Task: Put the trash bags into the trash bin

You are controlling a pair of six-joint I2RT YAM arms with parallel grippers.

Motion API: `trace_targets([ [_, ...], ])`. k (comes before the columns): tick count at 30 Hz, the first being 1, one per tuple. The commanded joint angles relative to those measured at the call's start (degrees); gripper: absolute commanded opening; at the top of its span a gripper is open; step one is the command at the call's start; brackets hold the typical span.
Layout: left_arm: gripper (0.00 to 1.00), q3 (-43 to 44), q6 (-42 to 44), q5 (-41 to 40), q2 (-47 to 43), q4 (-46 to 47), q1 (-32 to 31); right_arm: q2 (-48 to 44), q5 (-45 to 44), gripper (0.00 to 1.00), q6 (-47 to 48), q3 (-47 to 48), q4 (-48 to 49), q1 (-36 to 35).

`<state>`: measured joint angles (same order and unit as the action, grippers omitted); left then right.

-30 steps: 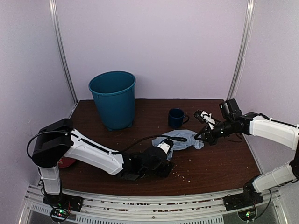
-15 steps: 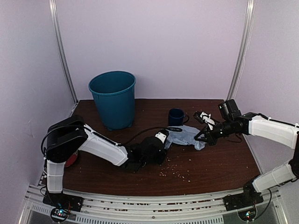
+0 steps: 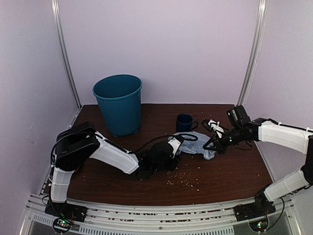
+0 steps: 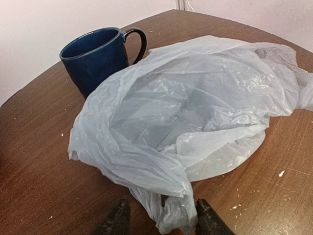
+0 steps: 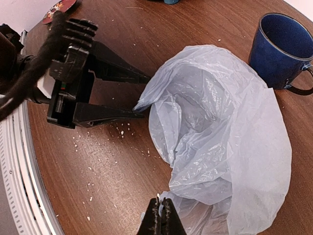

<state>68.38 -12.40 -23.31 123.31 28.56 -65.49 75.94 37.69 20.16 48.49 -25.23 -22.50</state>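
Observation:
The pale blue-grey trash bag [image 3: 194, 144] lies crumpled on the brown table right of centre, next to a dark blue mug [image 3: 184, 123]. In the left wrist view the bag [image 4: 195, 112] fills much of the frame. My left gripper [image 4: 161, 215] is open, low at the table, with the bag's twisted end between its fingers. From above, the left gripper [image 3: 177, 143] is at the bag's left edge. My right gripper [image 5: 160, 204] is shut on a thin fold of the bag's edge [image 5: 220, 147]; from above it [image 3: 208, 145] is at the bag's right end. The teal trash bin [image 3: 118, 105] stands upright at the back left.
The mug [image 4: 95, 56] stands just behind the bag. A small white-and-black camera sits on the right wrist. Pale crumbs [image 3: 183, 182] are scattered on the table in front of the bag. Walls close in the back and both sides.
My left arm has reached farther forward, bringing its open gripper to the bag's left end. The bag has bunched up toward the mug. The right gripper has not moved.

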Motion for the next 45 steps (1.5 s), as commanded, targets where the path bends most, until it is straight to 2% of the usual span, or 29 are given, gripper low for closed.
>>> trace_targets([
  [1, 0.35, 1.5, 1.8, -0.3, 1.1, 1.7, 1.1, -0.8, 0.0, 0.00, 0.3, 1.4, -0.4, -0.2],
  [3, 0.17, 1.6, 2.2, -0.3, 0.9, 0.9, 1.0, -0.7, 0.0, 0.00, 0.0, 1.4, -0.1, -0.3],
  [6, 0.00, 0.7, 2.0, -0.6, -1.8, -0.6, 1.0, -0.5, -1.9, 0.00, -1.2, 1.5, 0.5, -0.1],
  [8, 0.00, 0.6, 1.4, -0.6, -5.7, -4.8, 1.1, -0.7, -4.6, 0.00, -2.3, 1.4, 2.6, 0.6],
  [10, 0.00, 2.4, 2.2, 0.7, -11.1, -11.0, 1.1, -0.5, -11.0, 0.00, -1.3, 5.3, 1.9, 2.0],
  [13, 0.00, 12.9, 5.6, 0.9, -17.3, -24.0, 1.3, 2.8, -19.0, 0.00, -0.9, 23.2, -4.9, 5.8],
  [16, 0.00, 30.6, 10.7, -2.3, -20.1, -33.7, 1.2, 6.0, -21.7, 0.00, -4.3, 47.1, -9.6, 8.5],
  [18, 0.00, 42.5, 13.8, -4.3, -21.2, -35.3, -0.1, 5.2, -19.5, 0.00, -6.5, 59.5, -8.6, 8.5],
  [20, 0.00, 49.6, 21.9, -7.1, -22.8, -32.3, -4.3, 1.0, -13.5, 0.00, -9.4, 64.1, -3.7, 8.4],
  [21, 0.00, 50.0, 27.7, -9.4, -23.4, -29.6, -7.5, -2.6, -9.3, 0.00, -10.4, 62.5, 0.4, 8.2],
  [23, 0.00, 46.8, 36.5, -13.3, -24.8, -26.2, -13.0, -11.7, -1.4, 0.00, -11.1, 52.4, 8.7, 7.9],
  [24, 0.00, 43.0, 37.4, -14.0, -25.8, -26.1, -14.3, -13.8, 1.1, 0.00, -10.0, 49.1, 7.2, 7.7],
  [26, 0.00, 30.9, 30.7, -15.3, -28.2, -28.0, -13.8, -16.4, 0.8, 0.00, -7.1, 41.1, 0.9, 7.2],
  [27, 0.00, 24.2, 25.7, -14.6, -28.9, -29.9, -12.5, -18.2, -1.2, 0.00, -4.3, 33.2, 0.2, 7.2],
  [28, 0.00, 16.5, 19.3, -13.8, -29.1, -32.5, -11.0, -20.4, -5.1, 0.00, -1.3, 21.4, 0.9, 7.1],
  [30, 0.00, 3.1, 6.3, -9.6, -30.1, -34.7, -9.3, -22.0, -12.9, 0.00, 4.7, 7.7, -0.2, 7.0],
  [32, 0.00, -4.8, -0.3, -4.5, -31.9, -34.7, -10.0, -21.2, -11.7, 0.00, 10.0, 2.2, -6.4, 7.1],
  [34, 0.00, -6.1, -1.0, -4.4, -34.4, -35.9, -11.3, -20.9, -6.7, 0.00, 11.3, 3.0, -12.6, 6.9],
  [36, 0.00, -1.6, 1.2, -6.5, -36.5, -38.4, -11.7, -21.5, -4.2, 0.00, 7.7, 7.3, -12.1, 6.9],
  [39, 0.00, 9.4, 9.4, -11.4, -37.3, -37.4, -11.1, -20.6, -5.0, 0.00, -2.7, 18.7, -2.8, 6.9],
  [42, 0.00, 28.5, 17.7, -13.7, -32.6, -37.5, -9.6, -13.9, -4.2, 0.00, -9.1, 38.2, -0.5, 6.8],
  [43, 0.00, 37.4, 20.7, -14.2, -30.8, -37.2, -9.7, -10.6, -2.4, 0.00, -10.2, 45.0, -0.8, 6.8],
  [45, 0.00, 45.5, 27.1, -14.3, -28.8, -34.3, -11.1, -9.1, 0.8, 0.00, -11.6, 55.9, 1.7, 6.8],
])
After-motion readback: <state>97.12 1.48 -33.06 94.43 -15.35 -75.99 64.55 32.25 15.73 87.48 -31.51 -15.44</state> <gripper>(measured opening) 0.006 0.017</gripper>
